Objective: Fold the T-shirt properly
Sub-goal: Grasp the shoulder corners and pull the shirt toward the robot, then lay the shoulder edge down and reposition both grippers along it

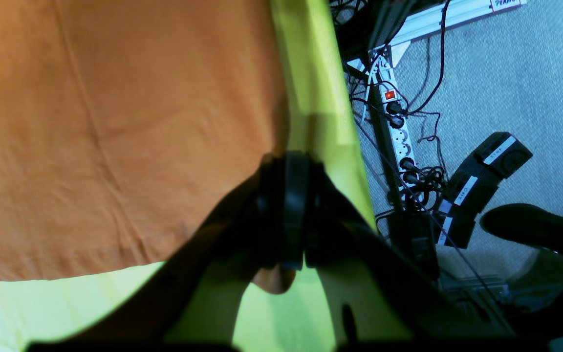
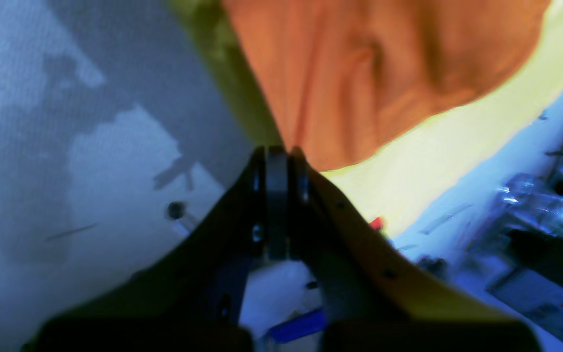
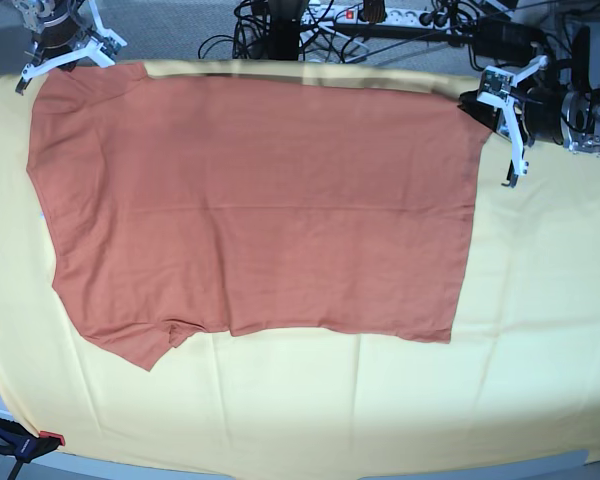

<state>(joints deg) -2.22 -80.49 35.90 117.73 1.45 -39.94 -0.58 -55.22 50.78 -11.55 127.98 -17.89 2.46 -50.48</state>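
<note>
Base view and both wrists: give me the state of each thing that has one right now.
T-shirt: spread flat on the yellow cloth, unfolded, far corners pinched.
Left claw: shut on the T-shirt's corner.
Right claw: shut on the T-shirt's edge.
Yellow cloth: spread under the shirt.
Power strip: switch lit red.

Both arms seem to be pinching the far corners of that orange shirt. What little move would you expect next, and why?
Probably both lift slightly and draw the far edge toward the near one. The T-shirt lies flat on the yellow cloth, unfolded, and the left end effector and right end effector are each shut on a far corner.
</note>
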